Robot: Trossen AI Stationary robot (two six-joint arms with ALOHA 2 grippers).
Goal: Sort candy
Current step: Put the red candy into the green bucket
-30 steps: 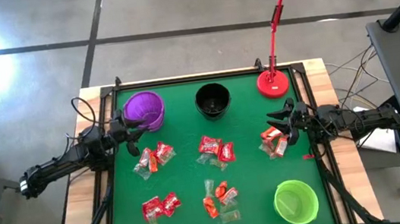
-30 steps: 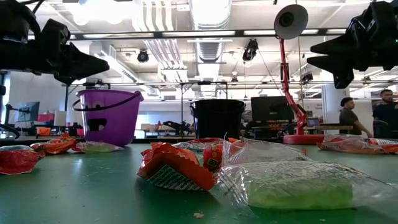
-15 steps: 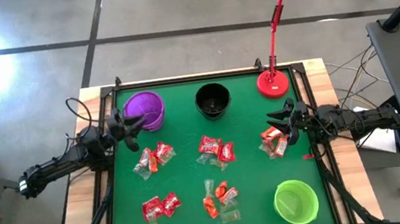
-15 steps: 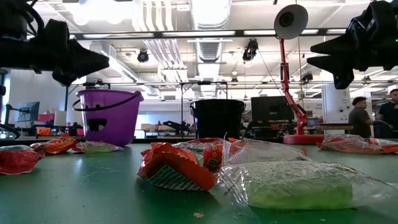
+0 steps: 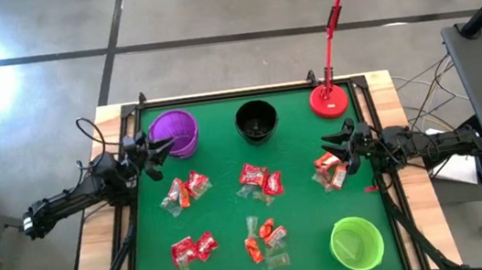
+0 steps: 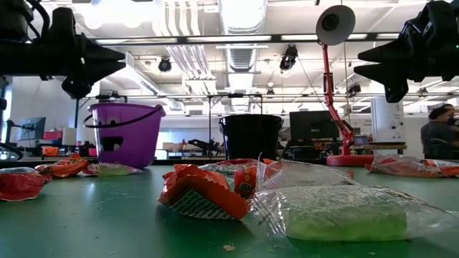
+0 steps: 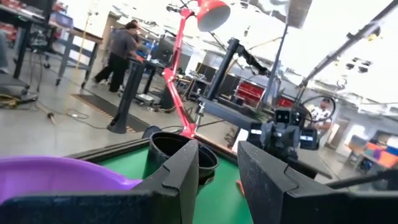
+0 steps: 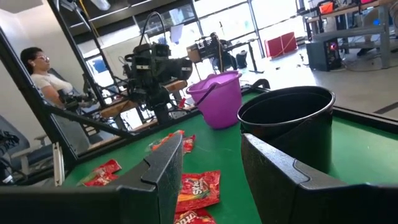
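The green bench [image 5: 232, 214] carries three cups and five loose clusters of candy. Positions below are given relative to the black cup [image 5: 256, 120], which stands at the middle of the far edge.

The purple cup [image 5: 174, 132] stands beside the black cup toward the left arm's side. The base of a red lamp [image 5: 329, 100] sits on the other side of the black cup, near the far corner. The green cup [image 5: 356, 242] stands at the near corner on the right arm's side, well apart from the black cup.

One candy cluster [image 5: 261, 181] lies directly in front of the black cup, and a second [image 5: 264, 240] lies nearer the front edge on the same line. Two clusters lie on the purple cup's side: one [image 5: 183, 191] in front of that cup and one [image 5: 192, 250] nearer the front edge. A further cluster [image 5: 330, 171] lies in front of the lamp base. All candy rests on the bench; none is seen inside a cup.

The left tool [image 5: 156, 150] hangs above the bench just beside the purple cup, jaws apart, holding nothing. The right tool [image 5: 345, 139] hangs above the bench beside the cluster in front of the lamp, jaws apart, holding nothing.

A person [image 8: 43, 71] sits beyond the bench in the right wrist view.
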